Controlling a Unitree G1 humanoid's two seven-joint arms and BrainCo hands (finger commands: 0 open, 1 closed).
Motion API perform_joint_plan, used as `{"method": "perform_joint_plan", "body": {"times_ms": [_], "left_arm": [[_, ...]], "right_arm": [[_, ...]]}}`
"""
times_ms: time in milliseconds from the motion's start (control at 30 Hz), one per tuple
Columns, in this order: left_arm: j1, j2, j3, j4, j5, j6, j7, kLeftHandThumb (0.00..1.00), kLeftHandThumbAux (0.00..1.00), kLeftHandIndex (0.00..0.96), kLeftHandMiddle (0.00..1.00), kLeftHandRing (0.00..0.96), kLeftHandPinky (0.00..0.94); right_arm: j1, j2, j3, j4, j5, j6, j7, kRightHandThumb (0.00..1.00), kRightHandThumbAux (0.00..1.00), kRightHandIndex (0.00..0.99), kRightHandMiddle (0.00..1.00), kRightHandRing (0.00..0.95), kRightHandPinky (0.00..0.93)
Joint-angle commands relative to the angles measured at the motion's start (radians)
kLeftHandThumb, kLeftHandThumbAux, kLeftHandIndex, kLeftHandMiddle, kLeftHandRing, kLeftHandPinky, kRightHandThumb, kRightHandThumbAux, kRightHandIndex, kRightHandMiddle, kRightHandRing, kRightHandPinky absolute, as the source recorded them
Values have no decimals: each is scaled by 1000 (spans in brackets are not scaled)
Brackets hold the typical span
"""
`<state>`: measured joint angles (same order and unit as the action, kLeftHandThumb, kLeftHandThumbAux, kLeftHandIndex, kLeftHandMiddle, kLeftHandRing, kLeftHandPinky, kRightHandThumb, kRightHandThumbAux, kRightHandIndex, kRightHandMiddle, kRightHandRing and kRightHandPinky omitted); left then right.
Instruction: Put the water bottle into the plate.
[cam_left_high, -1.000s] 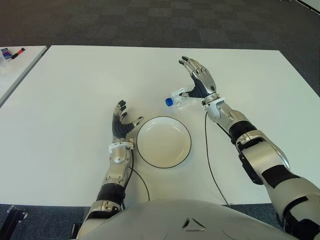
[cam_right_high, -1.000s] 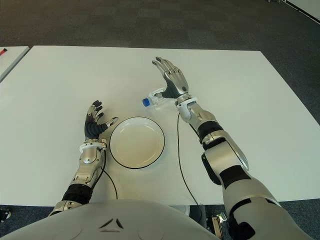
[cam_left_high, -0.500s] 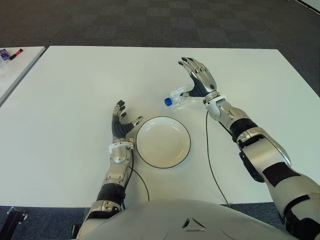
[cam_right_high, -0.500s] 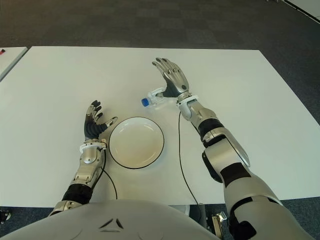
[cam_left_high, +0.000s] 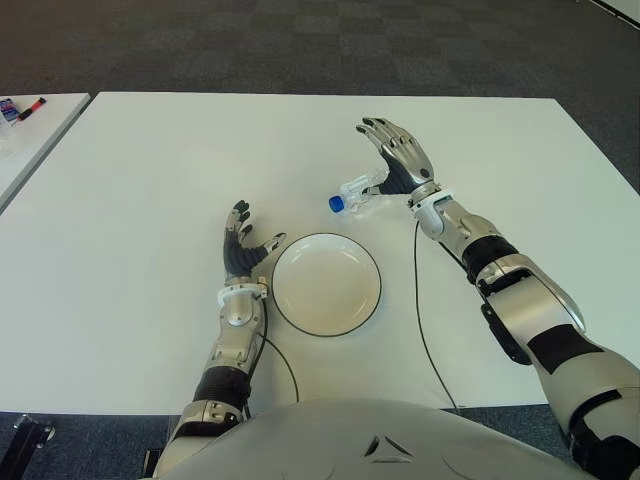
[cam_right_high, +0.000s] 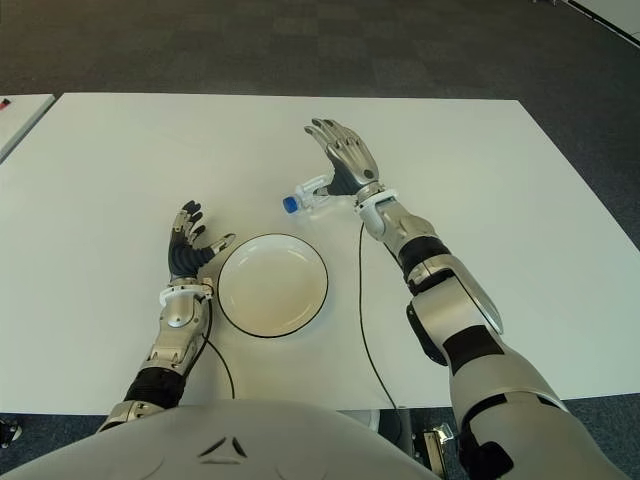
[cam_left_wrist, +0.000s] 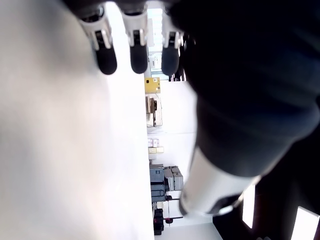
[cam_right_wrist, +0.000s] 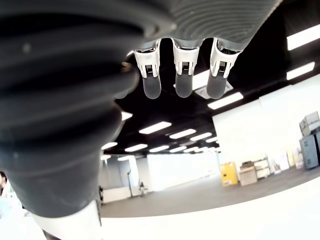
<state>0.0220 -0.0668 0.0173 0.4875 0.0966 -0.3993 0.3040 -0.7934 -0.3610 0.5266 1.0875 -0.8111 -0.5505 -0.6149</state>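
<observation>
A small clear water bottle (cam_left_high: 358, 191) with a blue cap (cam_left_high: 338, 203) lies on its side on the white table (cam_left_high: 140, 180), just beyond the far rim of the plate. The white plate (cam_left_high: 326, 240) has a dark rim and holds nothing. My right hand (cam_left_high: 397, 158) is raised beside the bottle's base end, its fingers spread and straight, the palm close to the bottle; the right wrist view shows the fingers extended. My left hand (cam_left_high: 243, 246) shows just left of the plate, fingers relaxed and open.
A thin black cable (cam_left_high: 418, 300) runs from my right wrist across the table toward its near edge. A second table (cam_left_high: 30, 140) with markers (cam_left_high: 22, 106) stands at the far left. Dark carpet lies beyond the far edge.
My right hand has tilted slightly and shifted a little toward the bottle. The bottle, the plate and my left hand have hardly moved.
</observation>
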Motion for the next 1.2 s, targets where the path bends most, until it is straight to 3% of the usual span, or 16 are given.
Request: {"method": "perform_joint_plan", "body": {"times_ms": [33, 533, 1033, 1200], "left_arm": [[17, -46, 0, 35, -19, 38, 2, 0, 989, 130, 135, 124, 158], [22, -38, -4, 27, -23, 46, -2, 0, 995, 128, 132, 120, 151], [22, -36, -9, 31, -19, 36, -5, 0, 974, 122, 129, 120, 155], [21, -38, -10, 31, -19, 35, -4, 0, 975, 124, 130, 121, 155]], "right_arm": [[7, -7, -4, -10, 21, -6, 47, 0, 916, 0, 0, 0, 42], [-14, -18, -3, -26, 42, 3, 181, 0, 914, 0, 0, 0, 3], [-84, -18, 7, 39, 64, -63, 368, 0, 884, 0, 0, 0, 10], [-102, -14, 15, 68, 61, -72, 391, 0, 884, 0, 0, 0, 22]]}}
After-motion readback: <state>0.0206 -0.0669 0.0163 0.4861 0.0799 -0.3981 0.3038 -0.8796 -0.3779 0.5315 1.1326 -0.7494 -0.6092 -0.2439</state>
